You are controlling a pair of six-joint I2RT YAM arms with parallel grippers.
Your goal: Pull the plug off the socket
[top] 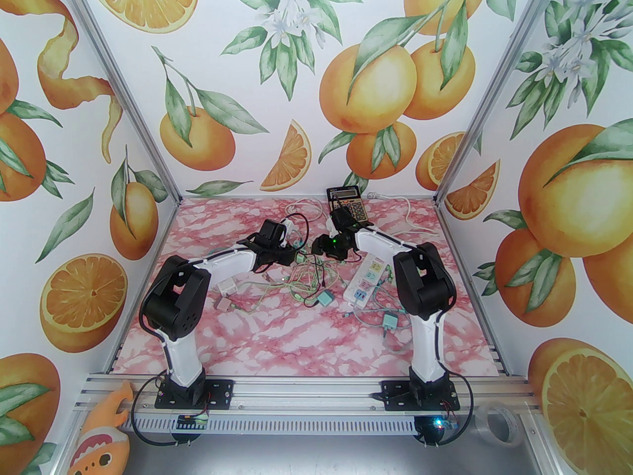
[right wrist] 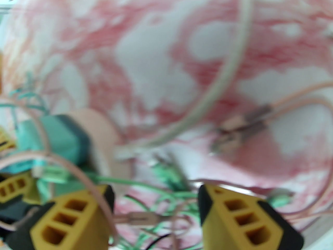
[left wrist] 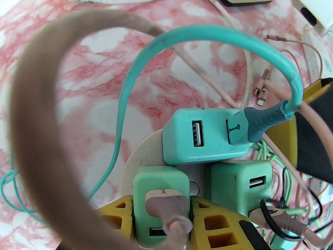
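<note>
A blurred brown cable [left wrist: 33,129] is looping nearest; the left gripper [left wrist: 161,212] is clenching the mint plug [left wrist: 161,176] seated on the round white socket [left wrist: 144,151]. Just right of that socket, the right gripper [right wrist: 156,212] is hanging released.

bright even light; right wrist view badly blurred.

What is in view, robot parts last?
socket: one, white, table centre
teal charger: one, teal, on socket
mint charger: one, mint, on socket, gripped
second mint charger: one, mint, on socket
power strip: one, white, right side
loose chargers: two, teal, beside power strip
calculator: one, black, far edge
cables: tangle, green, pink, white, centre
tape roll: one, clear, near-right corner
plush toy: one, orange, near-left corner
left claw: yellow, shut on mint charger
right claw: yellow, open over cables
</note>
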